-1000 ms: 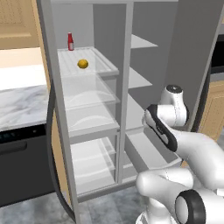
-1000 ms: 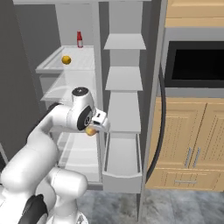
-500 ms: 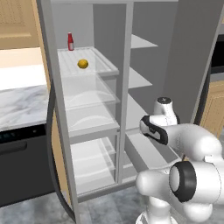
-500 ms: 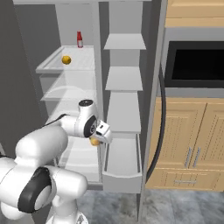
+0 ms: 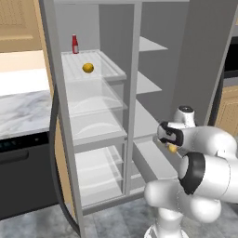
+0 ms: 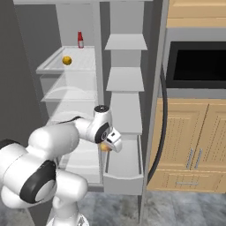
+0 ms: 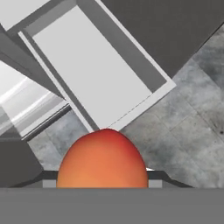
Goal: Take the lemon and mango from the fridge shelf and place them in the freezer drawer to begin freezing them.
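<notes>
Since the earlier frames the arm (image 6: pixel 66 141) has been swung down from mid height and lowered toward the bottom of the open fridge, the mango being carried with it, while the base views themselves are unchanged. The freezer drawer (image 6: pixel 125 174) is seen pulled out at the foot of the right column, long and narrow, its long axis running out from the cabinet toward the robot; in the hand view the drawer (image 7: pixel 94 65) lies ahead of and below the jaws, its bare floor slanting across the picture. The fridge shelf (image 5: pixel 97 69) is up at the top of the left column, well apart from the arm, and the lemon (image 5: pixel 88 68) sits on it near the red bottle (image 5: pixel 74 44). The gripper (image 6: pixel 107 146) is held just over the drawer's near left corner, clamped on the mango (image 7: pixel 103 159), whose orange-red bulk is seen between the fingers. It is judged that the mango must be carried a little further over the drawer before release.
</notes>
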Controlling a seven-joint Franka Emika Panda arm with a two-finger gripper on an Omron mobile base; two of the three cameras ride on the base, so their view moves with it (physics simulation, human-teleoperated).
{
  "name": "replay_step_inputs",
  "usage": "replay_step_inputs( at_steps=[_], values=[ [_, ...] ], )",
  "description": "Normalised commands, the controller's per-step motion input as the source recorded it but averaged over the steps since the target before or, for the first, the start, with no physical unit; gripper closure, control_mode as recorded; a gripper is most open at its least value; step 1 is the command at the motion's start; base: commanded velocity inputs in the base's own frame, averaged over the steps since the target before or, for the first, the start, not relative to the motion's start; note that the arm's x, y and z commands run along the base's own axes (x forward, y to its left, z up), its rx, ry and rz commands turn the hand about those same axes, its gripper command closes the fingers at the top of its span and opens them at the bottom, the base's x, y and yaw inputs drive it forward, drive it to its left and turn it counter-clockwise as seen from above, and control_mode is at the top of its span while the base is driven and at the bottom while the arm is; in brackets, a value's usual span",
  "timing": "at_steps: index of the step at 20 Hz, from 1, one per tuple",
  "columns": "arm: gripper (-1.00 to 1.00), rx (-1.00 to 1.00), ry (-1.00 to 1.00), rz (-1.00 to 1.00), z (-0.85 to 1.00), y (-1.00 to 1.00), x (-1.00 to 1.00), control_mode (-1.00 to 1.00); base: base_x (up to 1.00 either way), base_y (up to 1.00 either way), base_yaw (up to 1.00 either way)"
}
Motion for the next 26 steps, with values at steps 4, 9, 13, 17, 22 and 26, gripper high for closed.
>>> replay_step_inputs(
  at_steps=[4,9,13,17,22,26],
  values=[
    [1.00,0.13,0.05,-0.14,-0.17,-0.35,0.22,-1.00,0.00,0.00,0.00],
    [1.00,0.08,0.06,-0.12,-0.29,-0.25,0.22,-1.00,0.00,0.00,0.00],
    [1.00,0.01,0.11,-0.13,-0.40,0.00,0.27,-1.00,0.00,0.00,0.00],
    [1.00,0.00,0.14,-0.17,-0.42,0.03,0.27,-1.00,0.00,0.00,0.00],
    [1.00,0.00,0.13,-0.16,-0.31,0.00,0.26,-1.00,0.00,0.00,0.00],
    [1.00,0.00,0.10,-0.13,-0.21,0.00,0.25,-1.00,0.00,0.00,0.00]
  ],
)
